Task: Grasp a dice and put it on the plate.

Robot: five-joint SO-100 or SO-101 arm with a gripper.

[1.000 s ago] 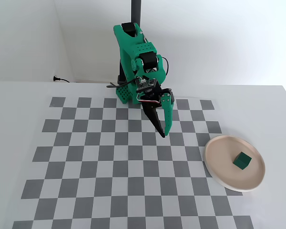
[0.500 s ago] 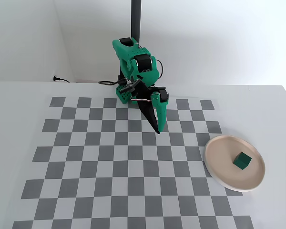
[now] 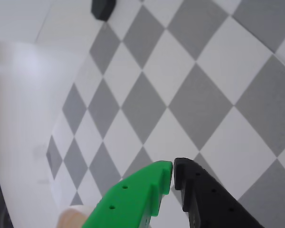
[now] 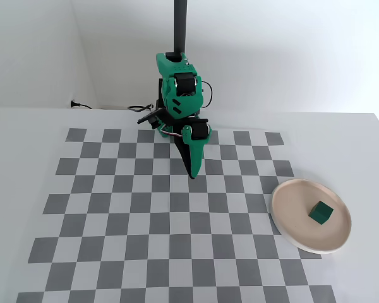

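At the bottom of the wrist view, around six o'clock, the gripper (image 3: 173, 172): green and black fingers (image 3: 142, 197) pressed tip to tip, closed on nothing, above the checkerboard mat (image 3: 194, 95). At twelve o'clock, a small dark object (image 3: 103, 7) on the white desk (image 3: 66, 28), too cropped to name. No dice or plate identifiable here.

In the fixed view, toward four o'clock, the dice (image 4: 320, 213) lying inside the plate (image 4: 288, 194), right of the plate's centre, clear of the rim. Well apart, toward twelve o'clock of the mat, the green arm (image 4: 179, 88) folded back, tips pointing down at a square. Task apparently complete.

Judging by looks: small, rigid, light, probably a printed or plastic cube; smooth flat faces, somewhat slippery. If ever regrasped, best pinched across two opposite parallel faces, mid-height, not corners. Plate shallow and likely to slide if nudged.
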